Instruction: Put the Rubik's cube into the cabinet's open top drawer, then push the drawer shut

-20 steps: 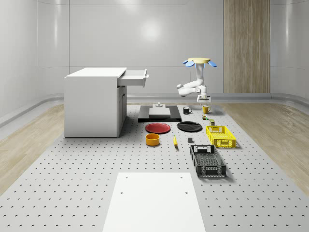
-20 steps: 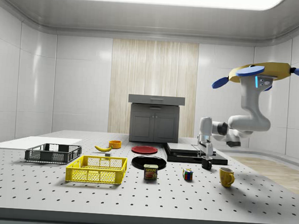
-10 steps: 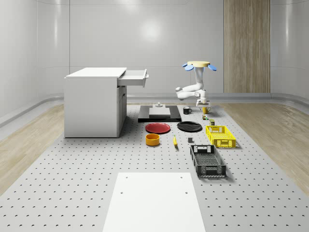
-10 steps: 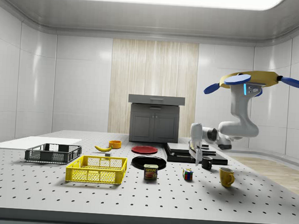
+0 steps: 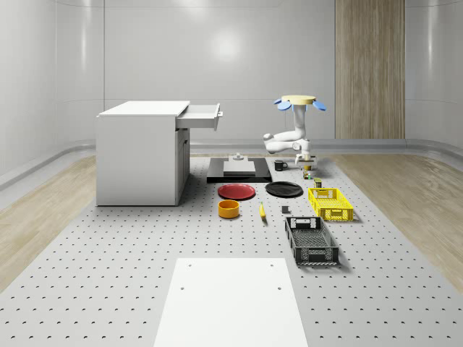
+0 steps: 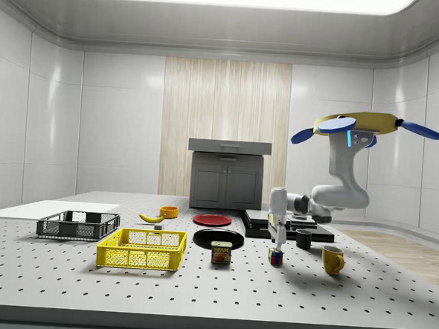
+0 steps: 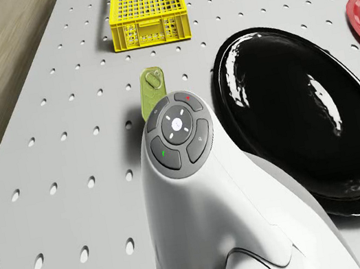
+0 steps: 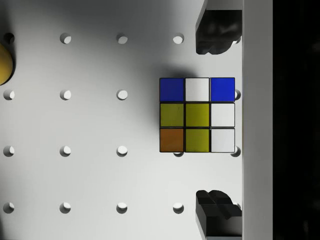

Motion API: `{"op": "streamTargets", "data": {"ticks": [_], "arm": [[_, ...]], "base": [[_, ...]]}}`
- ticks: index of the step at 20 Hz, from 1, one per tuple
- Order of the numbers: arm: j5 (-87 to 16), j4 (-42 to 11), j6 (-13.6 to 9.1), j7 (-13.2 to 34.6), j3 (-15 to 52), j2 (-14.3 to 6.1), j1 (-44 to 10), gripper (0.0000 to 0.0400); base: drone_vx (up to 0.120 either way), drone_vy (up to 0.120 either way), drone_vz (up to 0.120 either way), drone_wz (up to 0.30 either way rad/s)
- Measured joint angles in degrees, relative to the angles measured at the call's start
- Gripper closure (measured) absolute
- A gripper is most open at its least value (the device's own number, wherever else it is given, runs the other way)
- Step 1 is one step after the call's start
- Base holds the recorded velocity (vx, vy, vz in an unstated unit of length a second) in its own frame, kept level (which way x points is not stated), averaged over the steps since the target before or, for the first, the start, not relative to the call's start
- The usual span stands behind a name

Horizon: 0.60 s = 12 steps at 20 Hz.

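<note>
Nine mixed-colour squares atop the Rubik's cube [image 8: 197, 114]

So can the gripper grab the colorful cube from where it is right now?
Probably yes. The gripper hangs straight above the Rubik's cube, one open finger on either side, nothing between. The drone hovers over the table nearby; the arm needs only to lower.

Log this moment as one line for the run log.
stage: pre-grasp | drone: airborne near mug | end effector: open, above Rubik's cube | cube: on table | top drawer: open
</note>
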Motion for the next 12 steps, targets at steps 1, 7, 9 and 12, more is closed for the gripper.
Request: {"op": "streamTargets", "data": {"ticks": [1,7,9,12], "arm": [[0.1,0.0,0.2,0.1,0.1,-0.2,-0.1,0.0],[0.7,0.1,1.4,0.4,0.4,-1.6,-0.4,0.0],[0.9,0.1,1.8,0.5,0.5,-2.0,-0.5,0.0],[1.2,0.2,2.4,0.7,0.6,-2.6,-0.7,0.0]], "base": [[0.0,0.0,-0.12,0.0],[0.0,0.02,-0.053,0.0],[0.0,0.0,0.0,0.0],[0.0,0.0,-0.053,0.0]]}}
